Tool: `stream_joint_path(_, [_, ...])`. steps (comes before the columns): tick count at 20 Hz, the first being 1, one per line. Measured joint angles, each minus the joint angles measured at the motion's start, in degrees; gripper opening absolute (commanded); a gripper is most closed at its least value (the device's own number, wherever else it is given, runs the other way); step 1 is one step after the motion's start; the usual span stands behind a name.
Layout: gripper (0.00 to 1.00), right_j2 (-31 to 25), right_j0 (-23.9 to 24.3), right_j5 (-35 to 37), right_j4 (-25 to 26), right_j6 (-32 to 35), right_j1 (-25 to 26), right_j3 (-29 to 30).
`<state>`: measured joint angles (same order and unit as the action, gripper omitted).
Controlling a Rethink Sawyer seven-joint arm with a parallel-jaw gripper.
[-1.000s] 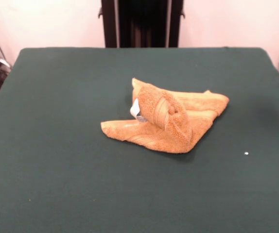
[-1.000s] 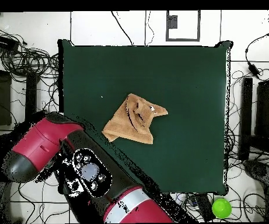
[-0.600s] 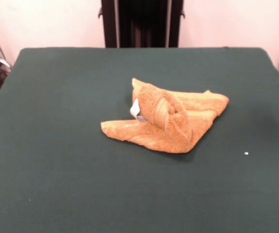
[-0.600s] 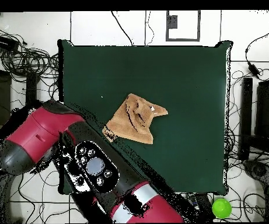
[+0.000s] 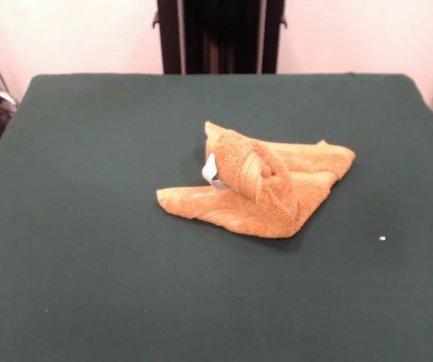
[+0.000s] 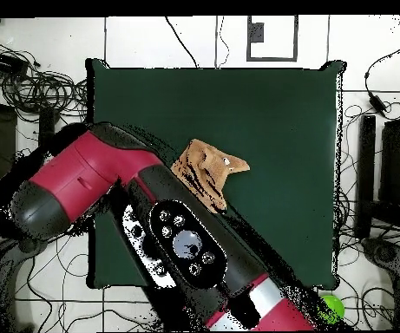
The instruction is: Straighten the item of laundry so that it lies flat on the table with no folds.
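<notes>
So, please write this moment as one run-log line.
orange-tan terry-cloth towel: crumpled, folded | dark green felt table: towel near centre | red and black arm: above table | gripper: unseen

Orange-tan towel [image 5: 258, 188] lies bunched and folded mid green table [image 5: 88, 249]

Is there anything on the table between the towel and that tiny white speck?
No. In the front view, only bare green table lies between the towel and the speck.

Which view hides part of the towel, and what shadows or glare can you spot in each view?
Overhead view: the red and black arm covers the lower left part of the towel; no glare on the table. Front view: the whole towel shows, evenly lit, with only a thin soft shadow under its near edge; the end effector shows in neither view.
</notes>
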<state>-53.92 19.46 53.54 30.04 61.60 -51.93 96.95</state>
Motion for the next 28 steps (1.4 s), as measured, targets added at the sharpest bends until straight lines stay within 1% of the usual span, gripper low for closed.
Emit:
stream_joint_path(10, [1.00, 0.0, 1.4, 0.0, 1.4, -0.9, 2.0, -2.7])
stream_joint_path(21, [1.00, -0.6, 1.4, 0.0, 2.2, -1.0, 8.2, -5.8])
stream_joint_path(28, [1.00, -0.8, 1.4, 0.0, 3.6, -1.2, 10.5, -7.3])
